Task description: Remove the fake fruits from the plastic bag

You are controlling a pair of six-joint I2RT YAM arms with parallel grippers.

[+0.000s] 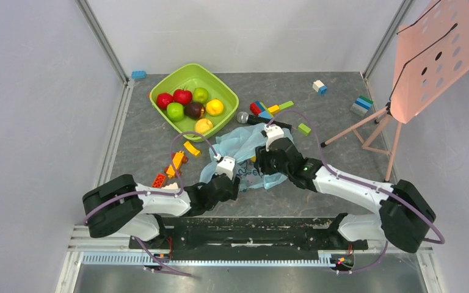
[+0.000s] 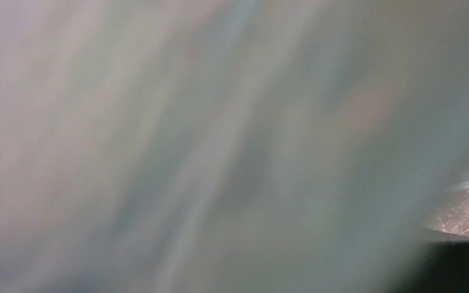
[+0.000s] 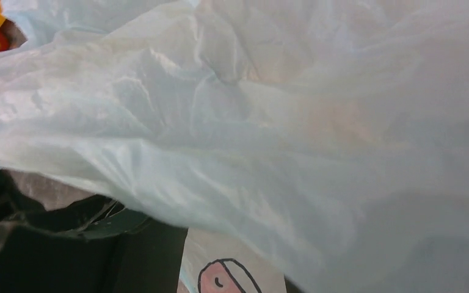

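Note:
The light-blue plastic bag [image 1: 235, 143] lies crumpled mid-table between my two grippers. My left gripper [image 1: 232, 182] is at its near left edge. In the left wrist view the bag [image 2: 220, 146] covers the lens as a blur, so the jaws are hidden. My right gripper [image 1: 261, 160] presses into the bag's right side. In the right wrist view the bag [image 3: 250, 122] fills the frame, with one dark finger [image 3: 49, 256] and a cartoon print [image 3: 229, 278] below. Several fake fruits [image 1: 182, 96], red, green, brown and yellow, lie in the green bowl. A yellow spot [image 1: 253, 159] shows at the bag.
The lime-green square bowl [image 1: 159, 91] stands at the back left. Colourful blocks lie left of the bag [image 1: 174, 162], behind it [image 1: 265, 110] and at the back right [image 1: 361, 105]. A pink perforated board on a stand [image 1: 439, 55] leans at the right.

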